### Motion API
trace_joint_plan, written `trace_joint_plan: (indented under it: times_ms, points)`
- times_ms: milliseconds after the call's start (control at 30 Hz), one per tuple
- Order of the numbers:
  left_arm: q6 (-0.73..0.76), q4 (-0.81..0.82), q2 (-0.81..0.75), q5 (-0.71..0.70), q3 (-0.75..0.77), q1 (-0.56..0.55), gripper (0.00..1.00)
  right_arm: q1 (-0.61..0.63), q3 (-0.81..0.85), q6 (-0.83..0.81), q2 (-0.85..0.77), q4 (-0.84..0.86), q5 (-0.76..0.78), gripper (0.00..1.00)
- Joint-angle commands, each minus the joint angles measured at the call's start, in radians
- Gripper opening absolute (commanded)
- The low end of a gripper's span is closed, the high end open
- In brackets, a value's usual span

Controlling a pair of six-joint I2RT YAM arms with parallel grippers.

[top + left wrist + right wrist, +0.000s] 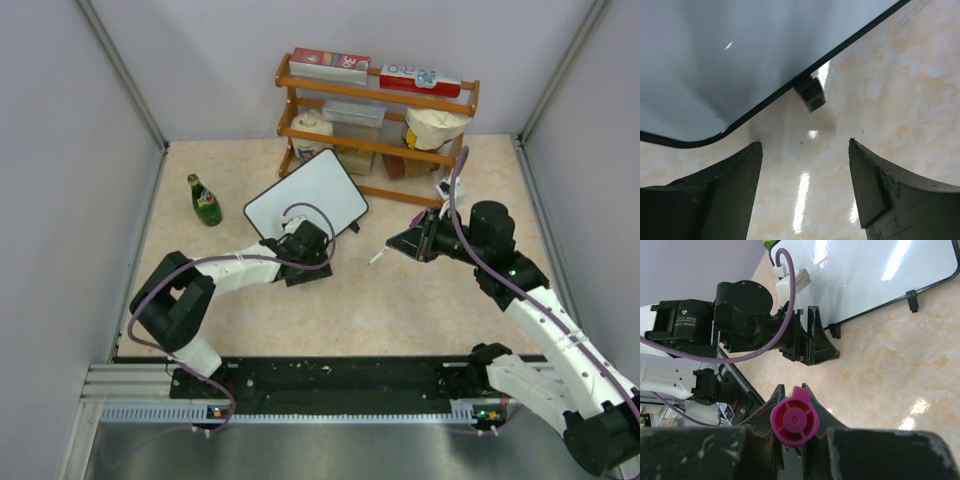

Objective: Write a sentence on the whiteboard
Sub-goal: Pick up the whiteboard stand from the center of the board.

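Note:
The whiteboard (308, 195) lies tilted mid-table, its white face blank; no sentence is in view on it. My left gripper (299, 238) sits at the board's near edge, open. In the left wrist view its fingers (805, 144) frame bare tabletop, with the board's rounded corner (715, 75) and a black foot (810, 93) just beyond the tips. My right gripper (415, 243) hovers to the right of the board, shut on a marker (380, 256) that points toward the board. The marker's magenta end (794, 417) fills the gap between the right gripper's (793, 390) jaws.
A green bottle (205, 200) stands left of the board. A wooden shelf (375, 110) with boxes and containers runs along the back, right behind the board's far corner. Grey walls close in both sides. A black rail (340, 375) lines the near edge.

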Motion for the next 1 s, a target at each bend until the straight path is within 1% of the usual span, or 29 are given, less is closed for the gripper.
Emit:
trace_joint_plan:
  times_ms: [0,167,333,500,533,600,700,800,867,967]
  points:
    - [-0.041,0.056,0.067,-0.035,0.037,-0.002,0.72,-0.016,0.004,-0.03,-0.021,0.009,0.014,0.0]
    - [-0.065,0.021,0.111,-0.101,0.055,-0.002,0.65,-0.019,0.007,-0.035,-0.01,0.011,0.01,0.0]
    - [-0.056,-0.021,0.144,-0.185,0.086,-0.002,0.61,-0.022,0.006,-0.041,-0.007,0.009,0.012,0.0]
    - [-0.038,-0.058,0.17,-0.23,0.12,-0.001,0.47,-0.023,0.004,-0.047,-0.006,0.006,0.014,0.0]
    - [-0.032,-0.062,0.176,-0.235,0.125,-0.001,0.46,-0.025,0.004,-0.047,-0.004,0.006,0.014,0.0]
    - [-0.026,-0.073,0.18,-0.242,0.129,0.001,0.4,-0.025,0.003,-0.05,-0.003,0.006,0.014,0.0]
    - [-0.021,-0.082,0.182,-0.259,0.126,0.006,0.38,-0.023,0.001,-0.049,-0.003,0.006,0.012,0.0]
    - [-0.013,-0.091,0.174,-0.275,0.118,0.015,0.29,-0.023,-0.001,-0.049,-0.001,0.008,0.009,0.0]
    - [0.0,-0.085,0.162,-0.284,0.108,0.018,0.2,-0.023,-0.001,-0.049,0.001,0.008,0.01,0.0]
    - [0.017,-0.071,0.139,-0.287,0.091,0.019,0.13,-0.025,-0.002,-0.05,0.002,0.008,0.009,0.0]
